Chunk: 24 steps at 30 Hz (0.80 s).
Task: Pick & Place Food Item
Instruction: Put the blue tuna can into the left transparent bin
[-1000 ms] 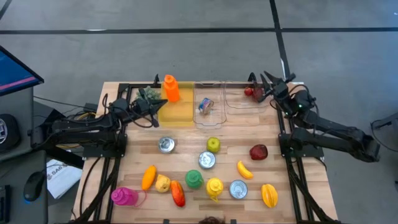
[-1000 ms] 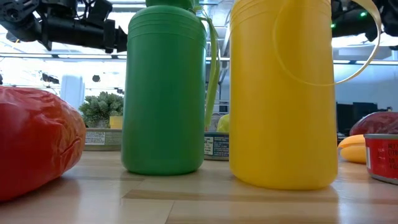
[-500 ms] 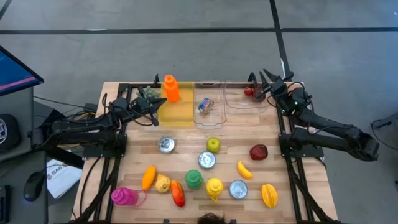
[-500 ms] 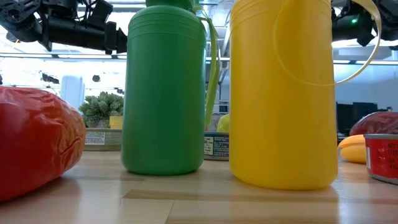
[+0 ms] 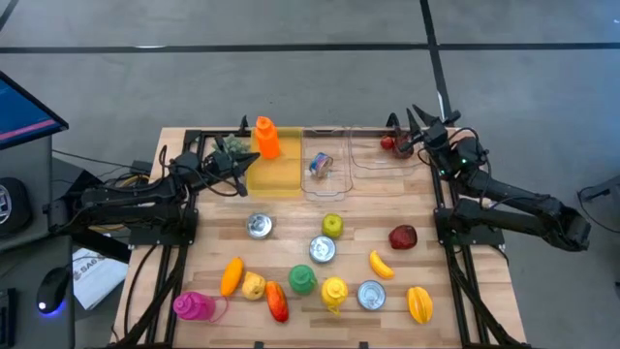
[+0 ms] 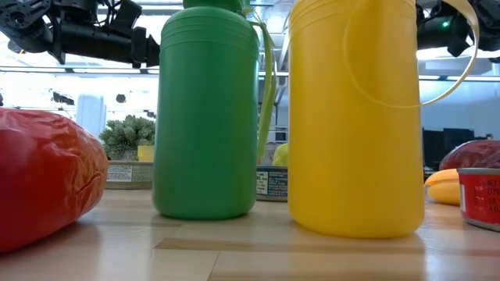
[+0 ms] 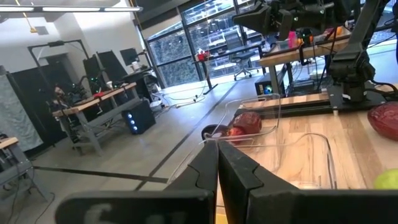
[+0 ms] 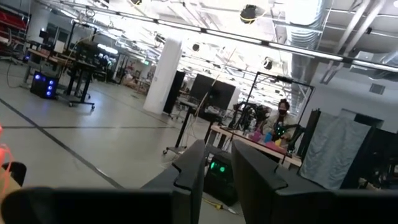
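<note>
A red food item point(image 5: 390, 143) lies on the floor of the clear bin point(image 5: 373, 165) at the table's far right; it also shows in the left wrist view as the red item point(image 7: 241, 122). My right gripper point(image 5: 403, 124) hangs high up to the right of it, pointing level out past the table's far edge. Its fingers point(image 8: 189, 168) stand a little apart with nothing between them. My left gripper point(image 5: 242, 173) is shut and empty point(image 7: 217, 152), level over the left edge of the yellow bin point(image 5: 274, 174). More food lies loose on the table: a red apple point(image 5: 403, 236), a banana point(image 5: 380, 264) and a green apple point(image 5: 332, 225).
An orange bottle point(image 5: 266, 138) stands in the yellow bin, and a can point(image 5: 321, 164) lies in the middle clear bin. Cans point(image 5: 259, 226), bottles point(image 5: 334, 290) and peppers point(image 5: 277, 301) crowd the table's near half. In the low view, a green bottle point(image 6: 207, 109) and a yellow one point(image 6: 355, 117) block most of the scene.
</note>
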Each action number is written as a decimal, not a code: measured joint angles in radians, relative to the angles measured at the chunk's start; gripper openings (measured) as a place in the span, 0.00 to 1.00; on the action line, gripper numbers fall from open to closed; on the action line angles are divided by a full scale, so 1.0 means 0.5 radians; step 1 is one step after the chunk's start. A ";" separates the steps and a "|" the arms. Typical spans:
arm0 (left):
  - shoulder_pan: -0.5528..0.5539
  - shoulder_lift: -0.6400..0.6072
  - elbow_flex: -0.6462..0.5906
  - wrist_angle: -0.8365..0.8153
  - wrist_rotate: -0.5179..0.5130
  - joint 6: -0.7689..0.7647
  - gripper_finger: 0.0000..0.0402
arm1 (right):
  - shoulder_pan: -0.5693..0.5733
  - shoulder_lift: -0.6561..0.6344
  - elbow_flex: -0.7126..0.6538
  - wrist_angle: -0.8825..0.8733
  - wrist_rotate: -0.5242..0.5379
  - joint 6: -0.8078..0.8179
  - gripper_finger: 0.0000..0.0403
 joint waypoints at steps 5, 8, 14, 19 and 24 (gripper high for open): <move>0.000 0.000 0.000 0.000 0.000 -0.005 0.00 | 0.052 0.007 0.000 -0.001 -0.110 0.001 0.19; 0.000 0.000 0.000 0.001 0.000 -0.006 0.00 | 0.110 0.021 0.000 -0.011 -0.209 0.001 0.19; 0.000 0.000 0.000 0.000 0.001 -0.061 0.00 | 0.231 0.149 0.001 -0.016 -0.343 0.158 0.19; 0.000 0.000 0.000 -0.004 0.001 -0.129 0.00 | 0.330 0.335 0.001 -0.017 -0.382 0.278 0.19; 0.000 0.000 0.000 -0.006 0.001 -0.134 0.00 | 0.388 0.529 0.035 -0.045 -0.387 0.278 0.19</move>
